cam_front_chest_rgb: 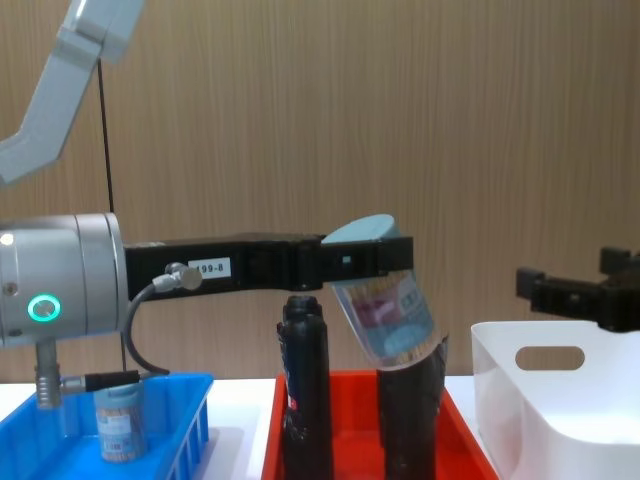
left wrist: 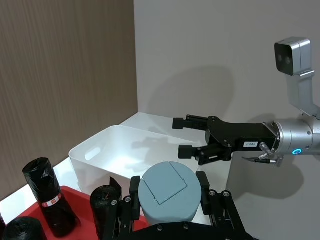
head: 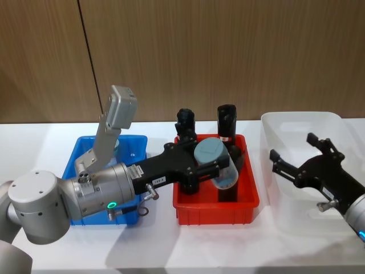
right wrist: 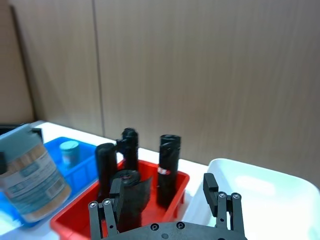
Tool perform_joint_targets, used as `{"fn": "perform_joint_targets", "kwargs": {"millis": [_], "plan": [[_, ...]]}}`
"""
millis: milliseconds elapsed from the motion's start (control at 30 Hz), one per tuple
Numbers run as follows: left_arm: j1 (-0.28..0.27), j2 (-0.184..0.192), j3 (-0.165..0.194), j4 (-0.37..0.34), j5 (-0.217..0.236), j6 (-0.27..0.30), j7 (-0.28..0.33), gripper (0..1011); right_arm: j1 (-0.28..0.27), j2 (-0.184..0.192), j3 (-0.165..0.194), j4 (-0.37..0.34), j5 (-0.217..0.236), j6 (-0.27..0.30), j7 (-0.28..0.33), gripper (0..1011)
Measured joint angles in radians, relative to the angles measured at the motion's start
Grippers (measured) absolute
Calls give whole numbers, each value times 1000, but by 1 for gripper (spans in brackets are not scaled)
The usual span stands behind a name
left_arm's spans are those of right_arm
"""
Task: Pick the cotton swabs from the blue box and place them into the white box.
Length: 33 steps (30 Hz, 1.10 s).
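Head camera looking down on table (head: 34,142). Chest camera looking level across it. Left wrist camera facing rightward, right one leftward. All sharing red crate (head: 217,204), white box (head: 302,117).

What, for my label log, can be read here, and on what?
"199-8", first character unsure: white sticker on the left gripper.
Small sticker on the open right gripper: too small to read.
Label on the held cotton swabs: blurred.
Red-white bands on the black bottles: unreadable.

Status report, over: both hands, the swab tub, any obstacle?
Left hand shut on swab tub, tilted, above red crate. Right hand open over white box. Black bottles stand beneath the tub.
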Motion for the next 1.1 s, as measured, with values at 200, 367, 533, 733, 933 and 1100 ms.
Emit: {"fn": "perform_joint_targets", "kwargs": {"millis": [200,367,533,733,933,1100], "plan": [[0,0,1,1,0,-1,-2,668,16,16,4,2,7,42,80,1002],[-1,0,1,1,0,-1,-3,668,38,34,10,6,16,91,170,1002],[-1,0,1,1,0,-1,-3,668,67,54,16,15,22,141,264,1002],[-1,0,1,1,0,-2,-4,668,101,77,24,29,26,187,362,1002],[-1,0,1,1,0,-1,-4,668,131,93,29,43,32,220,437,1002],[-1,0,1,1,0,-1,-4,668,160,100,30,58,42,247,499,1002]]}}
